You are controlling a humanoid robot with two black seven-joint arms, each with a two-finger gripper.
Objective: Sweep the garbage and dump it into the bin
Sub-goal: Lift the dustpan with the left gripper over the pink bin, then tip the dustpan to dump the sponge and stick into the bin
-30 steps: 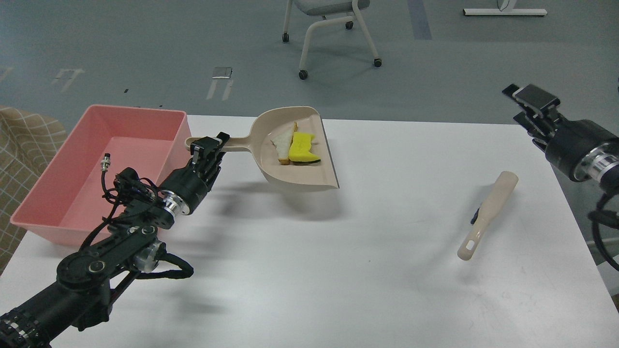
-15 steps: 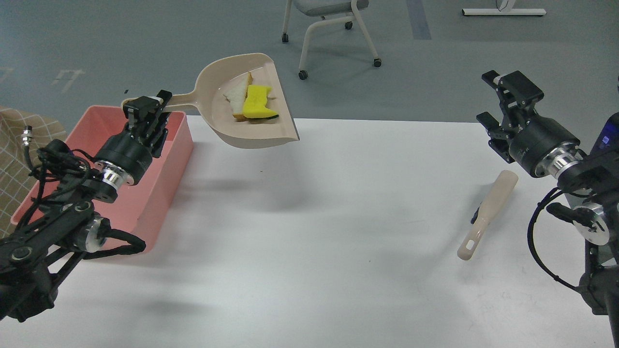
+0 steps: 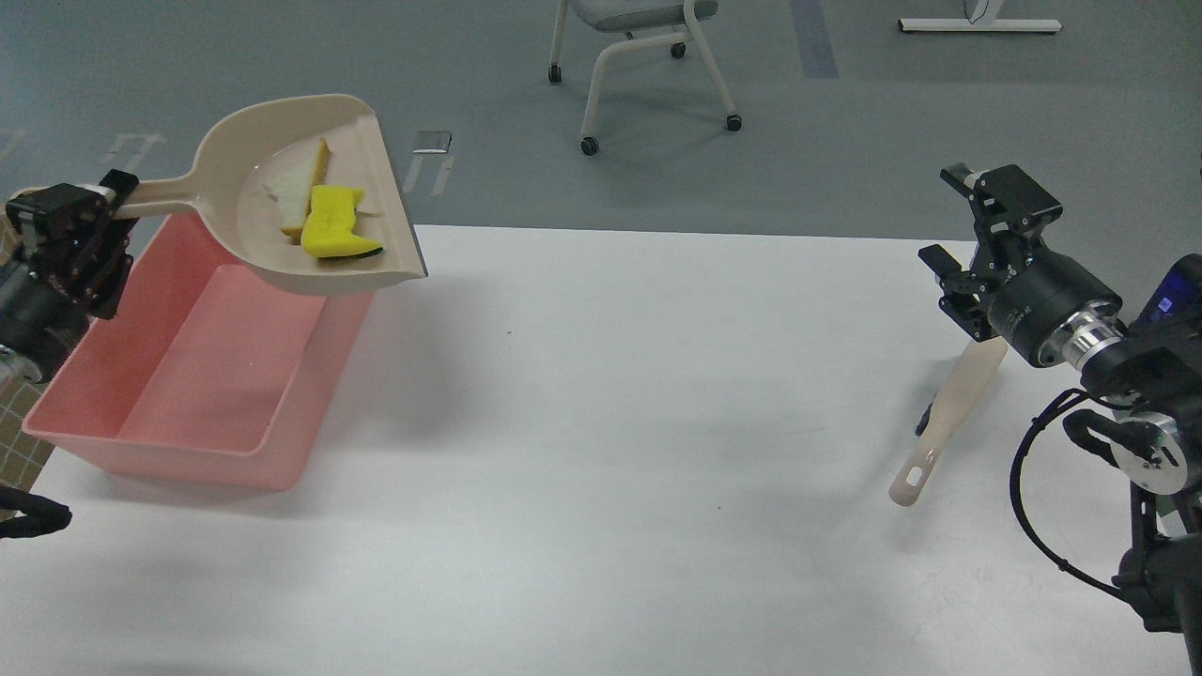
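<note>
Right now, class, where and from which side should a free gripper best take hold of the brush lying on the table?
Probably the brush by its thin looped handle, the near end, coming from above: it lies flat on the table, the wider end sits under the right gripper.

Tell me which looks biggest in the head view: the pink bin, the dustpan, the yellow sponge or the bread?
1. pink bin
2. dustpan
3 and 4. yellow sponge and bread look about alike, so I won't rank them. The dustpan is lifted up, so its size here may mislead.

Bright, sharp; soft overhead shadows
</note>
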